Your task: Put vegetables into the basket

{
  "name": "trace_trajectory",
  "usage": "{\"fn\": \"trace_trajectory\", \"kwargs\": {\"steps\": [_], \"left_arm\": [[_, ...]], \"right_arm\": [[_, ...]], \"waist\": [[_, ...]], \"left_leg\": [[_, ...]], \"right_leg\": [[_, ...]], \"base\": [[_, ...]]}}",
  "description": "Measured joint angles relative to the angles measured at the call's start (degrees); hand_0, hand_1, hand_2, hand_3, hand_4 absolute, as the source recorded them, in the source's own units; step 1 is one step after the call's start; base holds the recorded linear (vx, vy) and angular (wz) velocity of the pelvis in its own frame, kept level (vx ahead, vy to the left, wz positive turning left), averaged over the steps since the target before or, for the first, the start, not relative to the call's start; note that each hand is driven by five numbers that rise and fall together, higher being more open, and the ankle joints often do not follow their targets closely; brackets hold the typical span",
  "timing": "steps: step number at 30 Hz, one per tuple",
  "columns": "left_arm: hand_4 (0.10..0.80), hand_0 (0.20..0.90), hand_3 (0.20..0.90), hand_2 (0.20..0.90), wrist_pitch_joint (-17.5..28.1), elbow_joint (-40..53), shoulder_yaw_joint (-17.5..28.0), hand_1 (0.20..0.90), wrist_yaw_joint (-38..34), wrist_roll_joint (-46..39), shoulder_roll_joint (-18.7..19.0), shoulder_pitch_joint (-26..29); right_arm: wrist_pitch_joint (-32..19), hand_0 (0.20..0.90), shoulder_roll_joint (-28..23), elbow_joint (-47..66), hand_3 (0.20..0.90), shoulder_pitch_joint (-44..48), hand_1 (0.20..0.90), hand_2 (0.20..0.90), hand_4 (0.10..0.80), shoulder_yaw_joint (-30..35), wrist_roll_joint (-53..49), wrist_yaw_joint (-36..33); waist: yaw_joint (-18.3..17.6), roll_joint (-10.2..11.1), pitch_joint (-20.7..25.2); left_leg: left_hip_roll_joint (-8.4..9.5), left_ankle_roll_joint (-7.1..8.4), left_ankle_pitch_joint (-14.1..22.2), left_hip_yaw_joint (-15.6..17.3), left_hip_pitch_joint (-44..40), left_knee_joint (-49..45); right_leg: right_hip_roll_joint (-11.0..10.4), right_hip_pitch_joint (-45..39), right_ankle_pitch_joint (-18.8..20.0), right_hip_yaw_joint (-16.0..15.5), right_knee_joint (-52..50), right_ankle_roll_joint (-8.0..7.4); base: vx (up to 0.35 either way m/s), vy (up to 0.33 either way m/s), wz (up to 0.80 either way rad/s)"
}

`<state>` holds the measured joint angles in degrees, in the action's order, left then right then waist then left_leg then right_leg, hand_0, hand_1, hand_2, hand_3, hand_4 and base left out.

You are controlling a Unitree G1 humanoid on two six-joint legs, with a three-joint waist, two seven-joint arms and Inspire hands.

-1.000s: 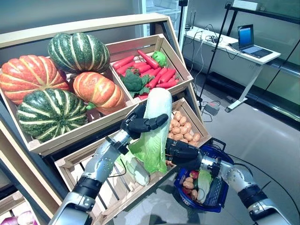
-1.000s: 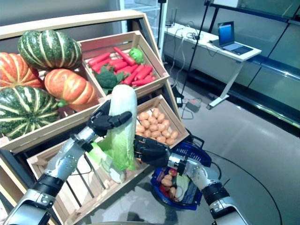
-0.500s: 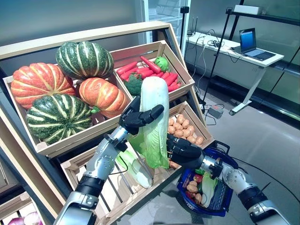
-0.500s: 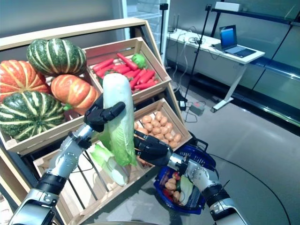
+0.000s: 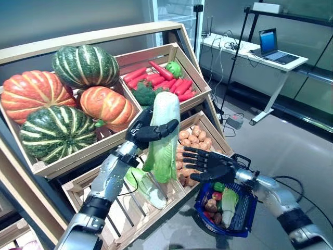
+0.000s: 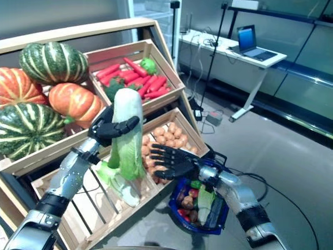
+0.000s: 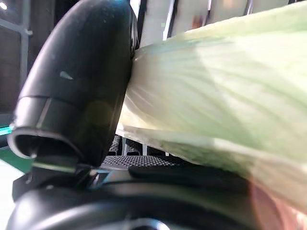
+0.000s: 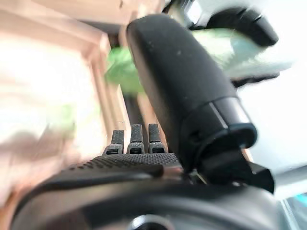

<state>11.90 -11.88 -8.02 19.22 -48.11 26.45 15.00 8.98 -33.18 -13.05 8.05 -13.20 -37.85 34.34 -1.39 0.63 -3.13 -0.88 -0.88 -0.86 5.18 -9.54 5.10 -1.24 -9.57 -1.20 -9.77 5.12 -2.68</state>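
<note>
Pale green napa cabbage [image 5: 164,136] held upright above the lower crate, blue basket [image 5: 240,222] with mixed vegetables [image 5: 222,200] on the floor nearby.

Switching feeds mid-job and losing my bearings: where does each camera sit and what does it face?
Left eye view: head, looking down at the crates; left hand grips the cabbage, right hand spread open above the basket.
Right eye view: same scene, slightly offset.
Left wrist view: along the left thumb, cabbage fills it.
Right wrist view: along the straight right fingers toward the crates.
Shared: the cabbage shows in both eye views and the left wrist view.
</note>
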Motion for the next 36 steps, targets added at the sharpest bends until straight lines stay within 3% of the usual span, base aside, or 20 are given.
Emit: {"fn": "trace_trajectory", "kwargs": {"steps": [5,12,21,36], "left_arm": [[0.400,0.300,0.300,0.300,4.9,5.4,2.0,0.300,-10.2,7.1,-2.6,-0.8],[0.400,0.300,0.300,0.300,9.0,16.2,-0.5,0.300,-14.4,14.3,-6.7,-1.0],[0.400,0.300,0.300,0.300,9.0,16.4,-7.6,0.300,-15.0,14.1,-8.7,-1.0],[0.400,0.300,0.300,0.300,7.3,16.2,-9.4,0.300,-14.3,13.4,-8.9,-1.0]], "right_arm": [[-0.2,0.900,0.0,3.1,0.900,-1.9,0.900,0.900,0.800,1.7,6.6,-8.8],[-0.1,0.900,5.3,10.6,0.900,-2.3,0.900,0.900,0.800,-0.2,6.6,-9.8],[0.7,0.900,7.3,10.0,0.900,-1.5,0.900,0.900,0.800,-6.1,6.4,-11.6],[0.7,0.900,8.4,8.5,0.900,4.1,0.900,0.900,0.800,-6.4,6.4,-15.9]], "waist": [[-1.0,1.3,-1.6],[-0.7,1.3,-3.5],[-0.5,0.9,-4.3],[0.6,0.8,-4.4]], "left_leg": [[-0.07,-0.01,0.0,0.0,-0.1,0.0],[0.02,-0.03,0.0,-0.1,-0.2,0.0],[0.01,-0.03,0.0,-0.1,-0.2,0.0],[0.04,-0.02,0.0,-0.3,-0.2,0.0]], "right_leg": [[0.0,0.0,0.1,0.1,0.0,-0.04],[0.0,-0.1,0.5,0.2,0.1,-0.15],[0.0,-0.1,0.5,0.1,0.0,-0.16],[0.0,-0.1,0.5,-0.1,0.0,-0.16]], "base": [[-0.001,0.001,-0.02],[0.000,0.000,0.00],[0.000,0.000,0.00],[0.000,0.000,0.00]]}}
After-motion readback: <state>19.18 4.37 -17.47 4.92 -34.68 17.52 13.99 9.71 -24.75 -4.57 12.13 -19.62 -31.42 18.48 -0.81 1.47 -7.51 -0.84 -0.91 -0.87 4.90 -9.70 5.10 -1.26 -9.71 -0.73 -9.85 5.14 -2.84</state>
